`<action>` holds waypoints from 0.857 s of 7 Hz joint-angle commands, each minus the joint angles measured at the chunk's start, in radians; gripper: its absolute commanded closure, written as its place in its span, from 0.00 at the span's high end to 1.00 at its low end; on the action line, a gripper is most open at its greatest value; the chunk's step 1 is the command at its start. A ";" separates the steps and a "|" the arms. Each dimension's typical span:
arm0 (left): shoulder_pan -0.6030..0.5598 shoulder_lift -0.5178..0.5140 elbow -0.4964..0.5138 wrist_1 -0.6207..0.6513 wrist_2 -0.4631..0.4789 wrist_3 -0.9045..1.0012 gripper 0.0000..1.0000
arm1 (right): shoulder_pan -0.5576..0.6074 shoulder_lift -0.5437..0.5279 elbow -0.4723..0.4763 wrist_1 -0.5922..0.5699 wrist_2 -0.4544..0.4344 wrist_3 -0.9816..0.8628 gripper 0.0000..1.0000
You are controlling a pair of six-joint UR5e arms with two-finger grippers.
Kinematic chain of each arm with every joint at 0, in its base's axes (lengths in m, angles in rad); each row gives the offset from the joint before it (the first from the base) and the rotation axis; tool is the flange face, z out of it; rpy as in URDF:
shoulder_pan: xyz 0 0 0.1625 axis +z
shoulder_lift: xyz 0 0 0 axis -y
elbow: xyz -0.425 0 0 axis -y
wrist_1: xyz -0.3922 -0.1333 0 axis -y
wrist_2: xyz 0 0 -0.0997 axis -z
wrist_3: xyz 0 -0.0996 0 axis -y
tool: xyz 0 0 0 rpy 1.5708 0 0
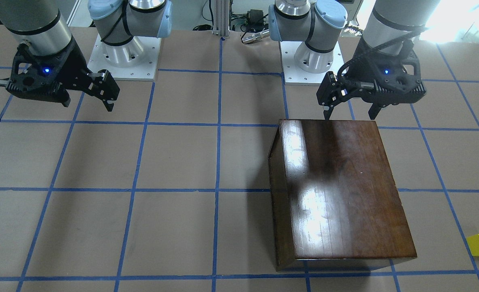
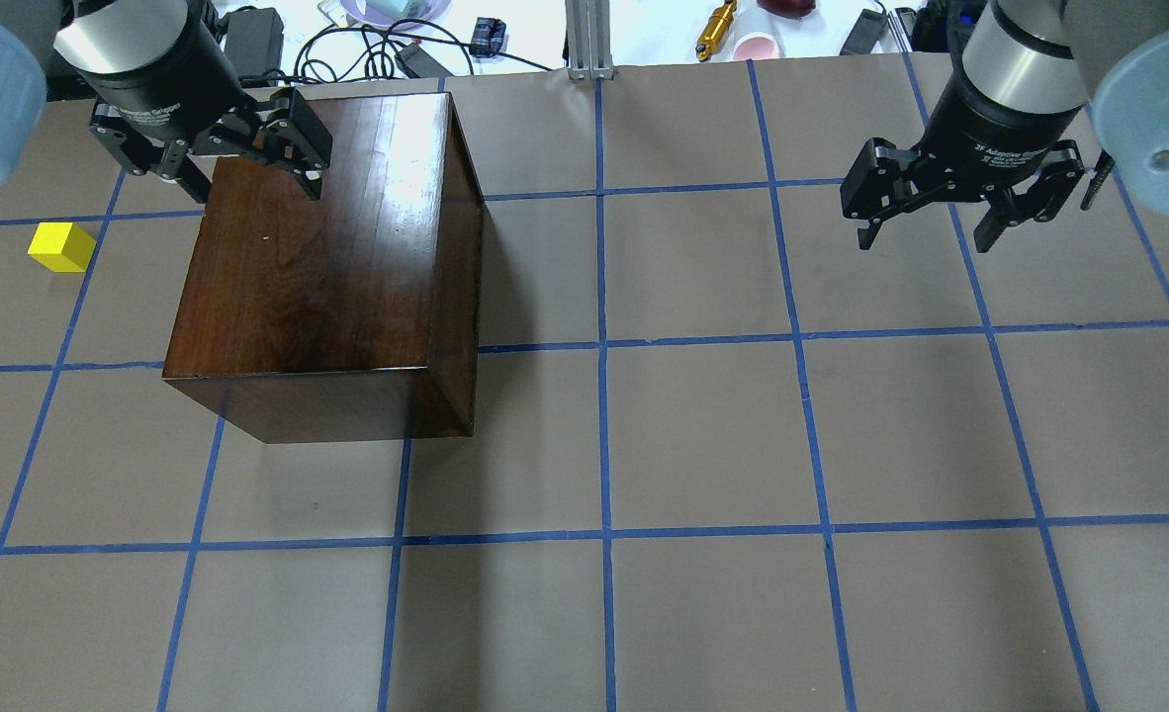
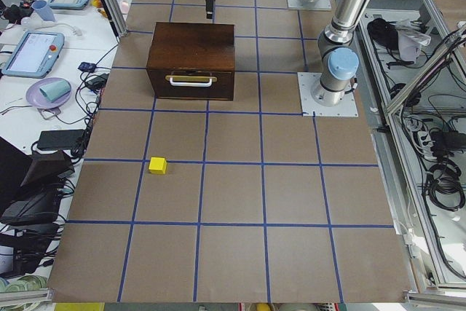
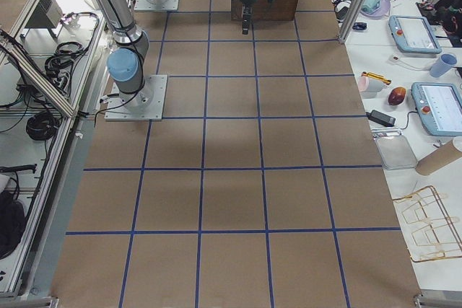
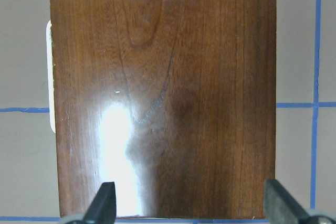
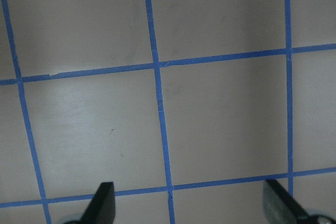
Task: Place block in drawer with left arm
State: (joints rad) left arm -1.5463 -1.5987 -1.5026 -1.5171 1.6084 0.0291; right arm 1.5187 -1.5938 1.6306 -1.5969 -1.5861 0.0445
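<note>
My left claw [image 2: 253, 188] hangs released above the cabinet [image 2: 327, 267]. The block [image 2: 62, 246] sits on the table at my nine o'clock, seen from overhead. The drawer [image 3: 191, 84] looks shut, so I should pull its handle [image 3: 191, 78] squarely first.

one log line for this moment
left gripper open above cabinet | right gripper open | block on table | drawer shut
</note>
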 commanded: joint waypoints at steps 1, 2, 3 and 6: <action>0.000 0.002 -0.001 0.000 0.004 0.000 1.00 | 0.000 0.000 0.000 0.000 -0.002 0.000 1.00; 0.000 0.002 -0.001 0.000 0.001 0.000 1.00 | 0.000 0.000 0.000 0.000 0.000 0.000 1.00; 0.000 0.002 -0.001 0.000 0.001 0.000 1.00 | 0.000 0.000 0.000 0.000 0.000 0.000 1.00; -0.001 -0.006 -0.001 0.000 -0.007 0.041 1.00 | 0.000 0.000 0.000 0.000 0.000 0.000 1.00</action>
State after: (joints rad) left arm -1.5465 -1.5987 -1.5033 -1.5171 1.6049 0.0411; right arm 1.5187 -1.5938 1.6306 -1.5969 -1.5861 0.0445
